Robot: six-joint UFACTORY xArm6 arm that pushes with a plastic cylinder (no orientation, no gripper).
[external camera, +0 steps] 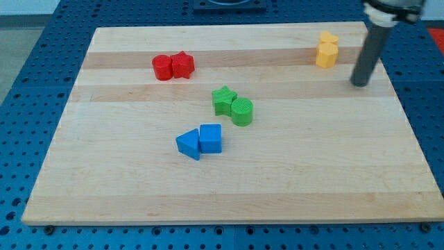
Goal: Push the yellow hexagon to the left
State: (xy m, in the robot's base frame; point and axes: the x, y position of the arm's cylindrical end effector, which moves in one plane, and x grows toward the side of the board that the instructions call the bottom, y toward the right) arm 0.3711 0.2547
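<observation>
My tip (359, 83) right of yellow hexagon (327, 55)

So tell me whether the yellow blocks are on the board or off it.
On it. Both yellow blocks sit on the wooden board near its top right corner, my tip just to their right, apart.

Board (277, 180): pale wood w/ lengthwise grain, darker tan stripes across near the view's top, lighter bands below. Surround: blue perforated surface (28, 104), regular dot pattern of holes.

Blocks, all solid colour, no markings:
- yellow hexagon (327, 55) & 2nd yellow block (329, 38), shape unclear, both orange-yellow.
- red cylinder (162, 67) & red star (183, 64), bright red.
- green star (223, 100) & green cylinder (242, 111), mid green, sides darker than tops.
- blue triangle (188, 144) & blue cube (211, 138), bright blue.

Rod dark grey, nearly black down to my tip (359, 83).
</observation>
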